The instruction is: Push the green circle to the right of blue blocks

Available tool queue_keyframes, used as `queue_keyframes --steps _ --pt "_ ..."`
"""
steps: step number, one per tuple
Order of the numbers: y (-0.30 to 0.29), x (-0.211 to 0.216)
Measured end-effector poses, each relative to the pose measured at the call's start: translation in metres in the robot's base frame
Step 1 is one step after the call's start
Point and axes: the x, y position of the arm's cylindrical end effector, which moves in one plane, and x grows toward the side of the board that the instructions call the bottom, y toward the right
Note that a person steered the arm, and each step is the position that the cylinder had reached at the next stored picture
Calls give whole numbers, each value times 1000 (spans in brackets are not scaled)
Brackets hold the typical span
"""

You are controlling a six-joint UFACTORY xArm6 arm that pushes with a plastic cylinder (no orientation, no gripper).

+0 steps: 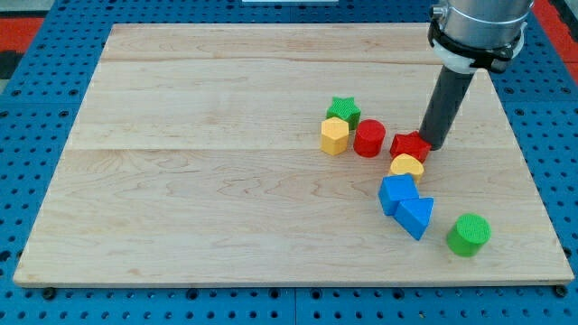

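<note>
My tip (432, 144): a bare dark rod end with nothing to open or pinch, touching the red star block (410, 145) on its right.
Green circle block (469, 234): near the wooden board's (226, 181) bottom right, just right of the blue blocks (405, 206).
Yellow heart block (406, 166): between red star and blue blocks.

The circle (468, 234) lies just right of the two touching blocks (405, 207), below my tip (432, 144).

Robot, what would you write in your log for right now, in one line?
my tip: touching red star | green circle: right of blue blocks, apart | goal: looks met
</note>
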Motion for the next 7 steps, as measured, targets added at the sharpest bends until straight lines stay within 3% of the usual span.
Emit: queue_keyframes --steps 1,3,7 --pt "55 -2" --pt "69 144" --pt "14 131"
